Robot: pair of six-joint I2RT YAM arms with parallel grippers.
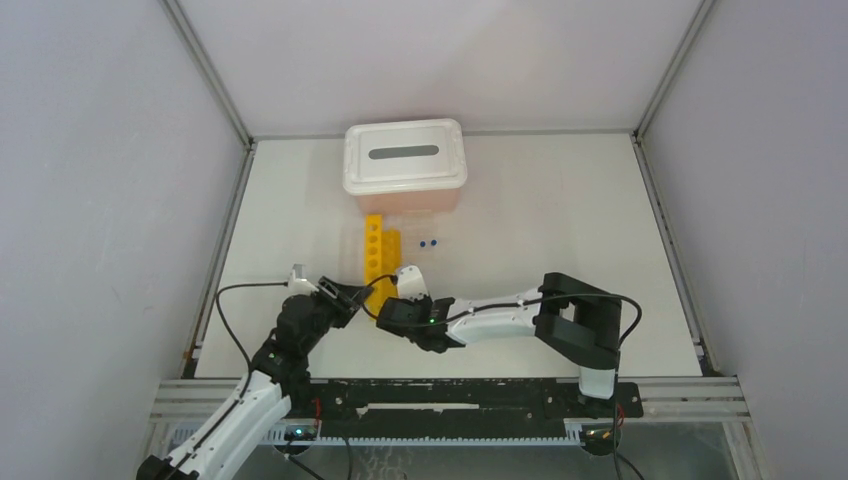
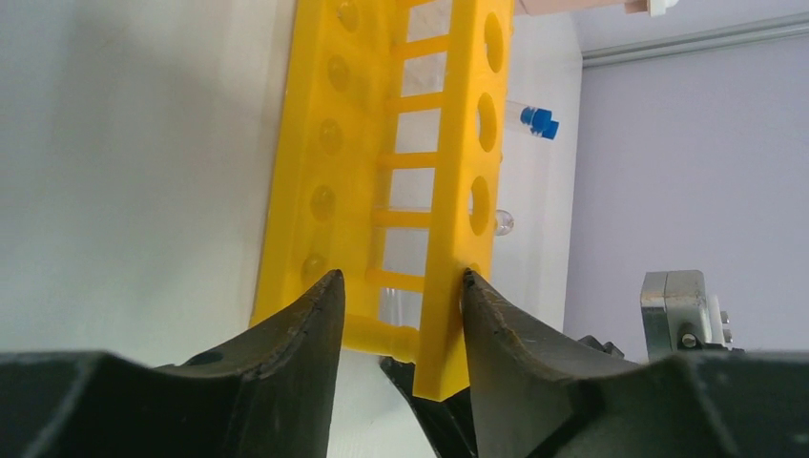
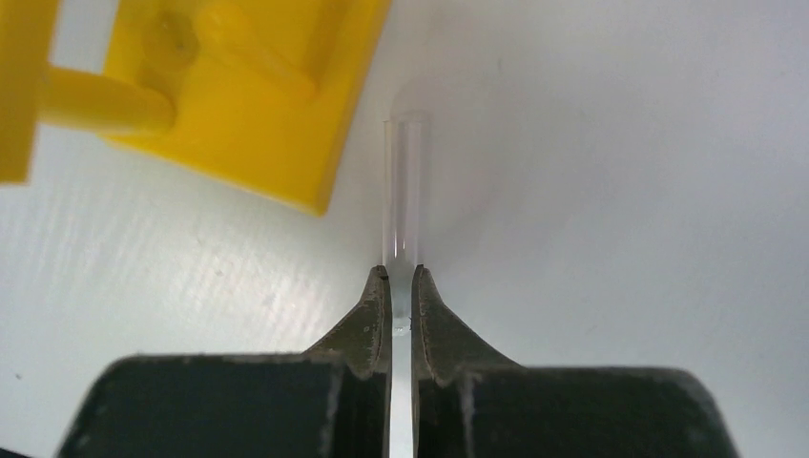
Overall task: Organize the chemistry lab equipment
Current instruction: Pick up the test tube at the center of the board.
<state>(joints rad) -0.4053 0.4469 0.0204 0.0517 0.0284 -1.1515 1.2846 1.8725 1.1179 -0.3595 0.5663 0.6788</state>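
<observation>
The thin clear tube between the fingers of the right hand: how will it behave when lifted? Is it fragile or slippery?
Probably light: the clear tube is thin and looks empty. Its smooth, glossy wall may slip in the right hand, which pinches it with narrow fingertips. Being round, it would likely roll if dropped on the flat table.

The white table (image 1: 560, 280) carries a pink bin (image 1: 400, 178) at 12 o'clock. A yellow rack (image 1: 373, 245) lies at the bin's 6 o'clock, running lengthwise toward 6. Two blue-capped tubes (image 1: 429, 243) lie at the rack's 3 o'clock. A glass tube (image 3: 404, 191) is beside the rack's near end; whether it touches the table is unclear.
</observation>
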